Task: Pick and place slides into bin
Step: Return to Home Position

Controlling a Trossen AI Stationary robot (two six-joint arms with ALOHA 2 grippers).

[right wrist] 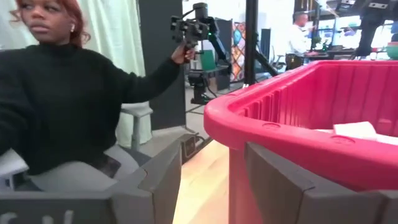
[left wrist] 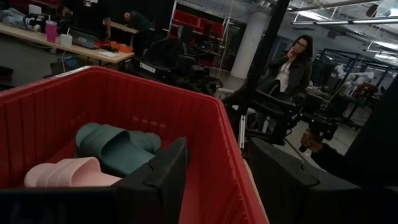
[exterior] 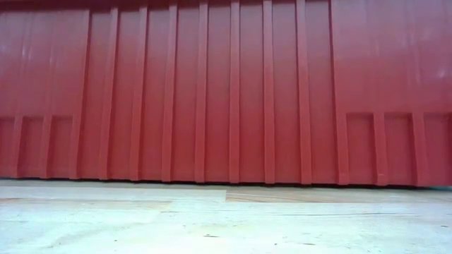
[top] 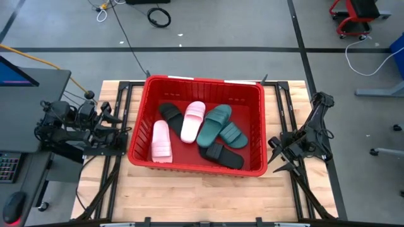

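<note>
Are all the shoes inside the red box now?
In: six slides lie inside the bin, none on the table. Left gripper and right gripper sit outside it.

We see a grey floor [top: 252, 25] with a black cable [top: 159, 16] lying on it. The wooden counter [top: 208, 195] stands on that floor. Far back are a long table [left wrist: 93, 53] and a pale curtain [right wrist: 112, 31]. A person [right wrist: 56, 93] in black sits close by.

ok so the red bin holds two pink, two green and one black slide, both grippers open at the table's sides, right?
Not quite: the high view shows two black slides in the bin, not one. The rest stands: two pink slides, two green slides, and the left gripper and right gripper open at the table's sides.
</note>
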